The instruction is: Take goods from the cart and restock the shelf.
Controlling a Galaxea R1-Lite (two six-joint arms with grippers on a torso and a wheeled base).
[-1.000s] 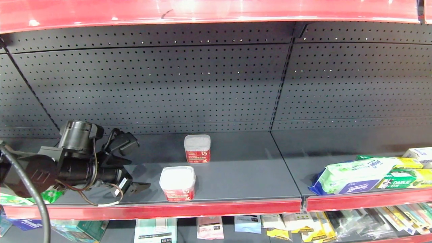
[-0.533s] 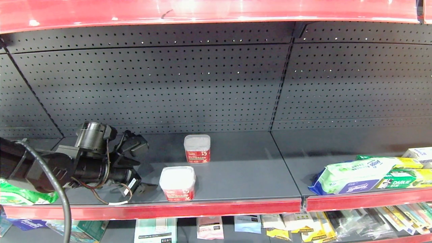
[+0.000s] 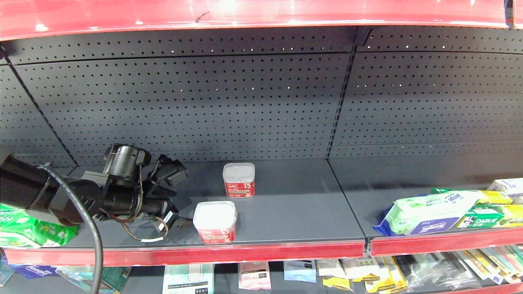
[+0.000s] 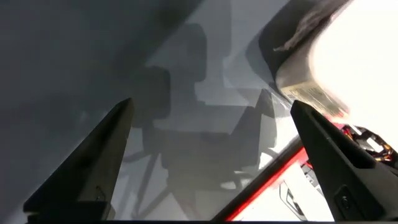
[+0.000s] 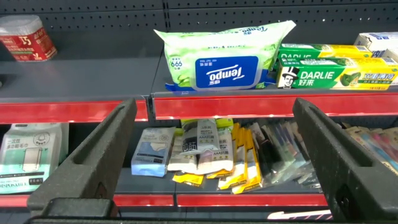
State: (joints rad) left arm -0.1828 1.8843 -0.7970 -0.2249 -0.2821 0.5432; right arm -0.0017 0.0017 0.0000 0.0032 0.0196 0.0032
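The shelf deck [image 3: 294,212] and perforated back panel [image 3: 204,106] look like matt grey metal. The red edge strip [image 3: 245,252] is glossy. The front tub [image 3: 215,221] is frosted plastic, and the wipes pack [image 3: 429,210] is shiny film.

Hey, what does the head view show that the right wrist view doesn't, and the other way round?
Head view, not right wrist view: the left tool, open, close beside the front tub, with the rear tub apart behind it, and the red upper shelf edge. Right wrist view, not head view: the right tool, open, facing the shelves. Shared: the wipes pack, green boxes, red shelf edge, lower-shelf packets, and one red-labelled tub; which of the two the wrist view catches, I cannot tell.
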